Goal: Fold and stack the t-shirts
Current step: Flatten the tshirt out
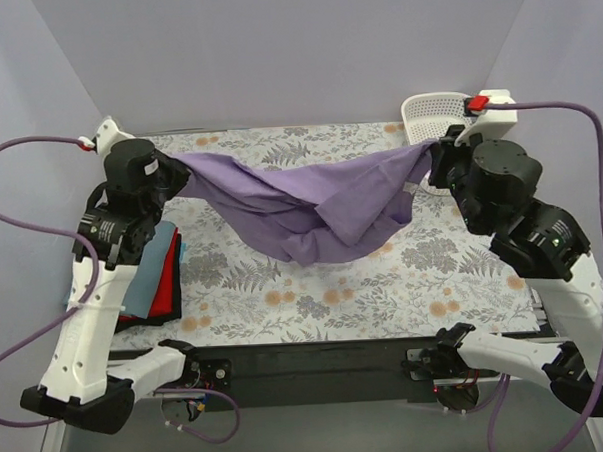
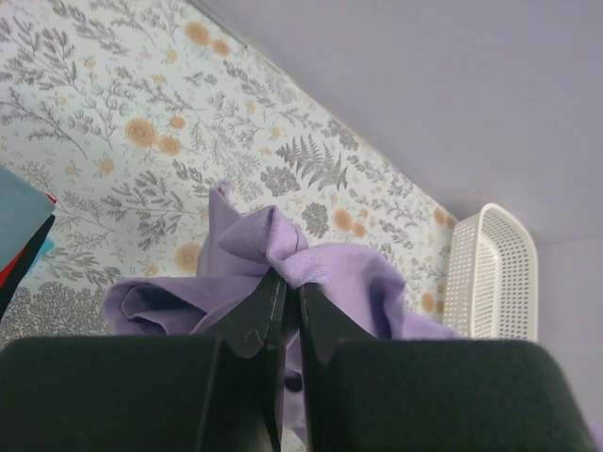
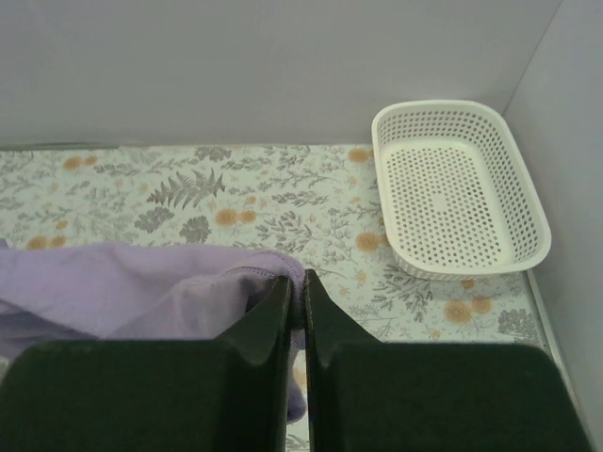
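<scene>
The soft lilac-purple short-sleeved t-shirt (image 1: pixel 311 211) hangs stretched over the floral-patterned table cover (image 1: pixel 285 302), my left gripper (image 2: pixel 290 299) and right gripper (image 3: pixel 295 290) each pinching 1 end. I judge this the spreading step. Next I must lay it flat, beside the folded blue-grey, red and black shirts (image 1: pixel 156 277).

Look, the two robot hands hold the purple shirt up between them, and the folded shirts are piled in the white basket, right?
Not quite. The folded shirts are piled on the table beside the left arm, not in the white basket; the top view shows it. The left hand and right hand do hold the purple shirt up.
</scene>
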Controlling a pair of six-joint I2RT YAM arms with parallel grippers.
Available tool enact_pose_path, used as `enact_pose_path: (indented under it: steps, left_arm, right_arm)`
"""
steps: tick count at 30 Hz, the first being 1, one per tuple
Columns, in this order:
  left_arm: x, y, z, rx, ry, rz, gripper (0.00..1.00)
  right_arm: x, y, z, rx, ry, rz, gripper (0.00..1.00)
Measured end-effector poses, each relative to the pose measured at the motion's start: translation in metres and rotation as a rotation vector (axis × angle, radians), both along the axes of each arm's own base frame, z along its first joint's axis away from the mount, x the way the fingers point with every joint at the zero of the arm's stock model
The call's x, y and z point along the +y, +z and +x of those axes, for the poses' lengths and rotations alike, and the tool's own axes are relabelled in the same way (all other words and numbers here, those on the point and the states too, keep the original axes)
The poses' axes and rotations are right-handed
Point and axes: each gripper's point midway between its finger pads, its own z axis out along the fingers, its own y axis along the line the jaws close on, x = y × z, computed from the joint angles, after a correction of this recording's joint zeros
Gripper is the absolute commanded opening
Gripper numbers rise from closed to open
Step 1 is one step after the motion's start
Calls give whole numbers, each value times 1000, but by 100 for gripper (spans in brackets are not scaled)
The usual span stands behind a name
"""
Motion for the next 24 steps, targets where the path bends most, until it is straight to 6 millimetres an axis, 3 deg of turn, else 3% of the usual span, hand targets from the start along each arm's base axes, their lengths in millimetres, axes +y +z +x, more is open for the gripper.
enact_pose_path:
  steps: [7,11,14,16,17,18,19,20,22,23,24]
  left_arm:
    - [15,57,-30,-122,23,-27,0]
    - [15,55,-35,-114,22,-34,0]
    - [5,18,-17,-17,8,-27,0]
    - [-8,-22,17,81,-7,-18,1]
    - [-11,-42,34,128,-11,-17,10]
    - [-16,-76,63,201,-23,-27,33]
    - [-15,-103,85,260,-27,-37,46]
    - [-14,-138,113,328,-42,-60,53]
    - [-12,-182,148,410,-52,-100,59]
    - [-10,-202,161,440,-58,-116,60]
    - [-7,-227,167,486,-62,-134,60]
  right_arm:
    - [-28,46,-14,-95,-70,51,1]
    - [-35,51,-8,-115,-120,9,1]
    - [-23,47,16,-122,-134,-17,1]
    - [-20,20,64,-69,-152,-40,4]
    - [-22,3,90,-28,-163,-49,13]
    - [-20,-27,129,38,-155,-62,42]
    - [-19,-56,160,104,-150,-75,56]
    - [-14,-93,200,186,-129,-75,61]
    - [-9,-148,246,317,-105,-92,71]
    - [-4,-167,265,352,-86,-85,80]
    - [-1,-192,281,395,-68,-76,81]
